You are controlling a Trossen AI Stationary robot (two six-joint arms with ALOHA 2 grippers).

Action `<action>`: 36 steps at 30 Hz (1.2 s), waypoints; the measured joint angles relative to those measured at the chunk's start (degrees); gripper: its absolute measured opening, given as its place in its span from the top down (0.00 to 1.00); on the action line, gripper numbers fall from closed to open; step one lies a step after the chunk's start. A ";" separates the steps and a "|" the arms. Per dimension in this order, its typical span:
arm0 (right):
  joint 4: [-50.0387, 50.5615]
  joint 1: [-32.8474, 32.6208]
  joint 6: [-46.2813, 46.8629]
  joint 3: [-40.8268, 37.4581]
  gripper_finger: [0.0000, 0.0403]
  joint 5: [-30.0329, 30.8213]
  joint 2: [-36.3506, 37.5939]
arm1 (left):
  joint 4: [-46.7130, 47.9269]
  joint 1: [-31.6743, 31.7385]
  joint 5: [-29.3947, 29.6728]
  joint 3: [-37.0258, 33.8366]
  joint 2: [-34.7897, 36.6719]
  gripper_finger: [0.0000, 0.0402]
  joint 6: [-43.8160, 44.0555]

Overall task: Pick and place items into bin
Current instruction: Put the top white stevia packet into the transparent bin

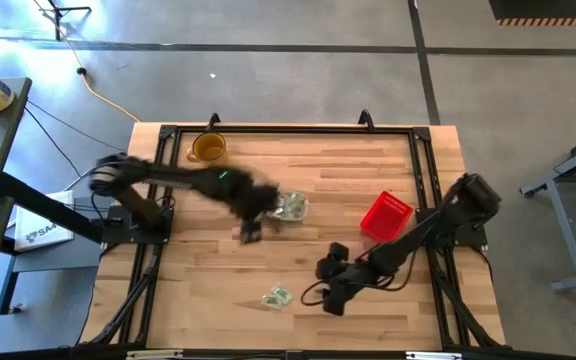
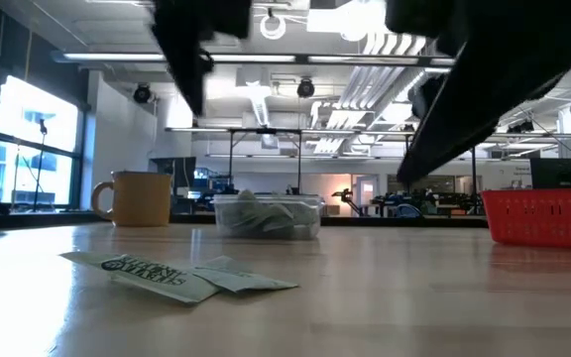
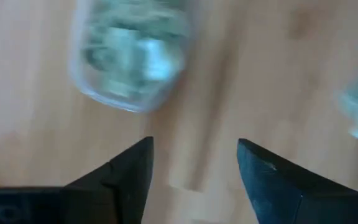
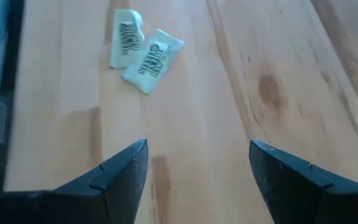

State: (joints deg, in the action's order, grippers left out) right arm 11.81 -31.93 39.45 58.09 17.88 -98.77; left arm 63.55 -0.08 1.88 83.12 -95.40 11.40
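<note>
- Two packets [image 1: 277,296] lie loose on the worktop [image 1: 298,170] in the lower middle of the high view, touching or overlapping each other; the low view shows them flat in the left foreground.
- More packets already fill the clear bin [image 1: 291,207], which sits near the centre of the high view, between the amber mug [image 1: 207,148] at upper left and the red basket [image 1: 385,216] at right.
- Left gripper [image 1: 251,232] is just left of and below the bin in the high view; its wrist view shows the jaws spread apart with nothing between them and the bin ahead of them.
- Right gripper [image 1: 332,298] is low over the worktop, just right of the loose pair. Its wrist view shows the jaws wide apart and empty, with both packets ahead of them and off to one side.
- My reading is that the right arm is lining up for the next pick.
- To do it well, centre the jaws over the nearer packet only, come down until the tips nearly touch the wood, then close across its short width.
- Risk: the thin, crinkled wrappers may slide or both come up together, so lift slowly and check.
- Left arm should stay clear of the bin's opening.
</note>
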 joint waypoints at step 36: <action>31.95 8.88 -4.21 47.82 0.96 -14.47 -36.38 | -11.13 -38.95 19.97 -31.29 25.45 0.51 34.48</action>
State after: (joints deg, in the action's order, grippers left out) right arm 43.76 -23.05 35.24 105.92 3.41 -135.15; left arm 52.42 -39.03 21.85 51.83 -69.95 45.88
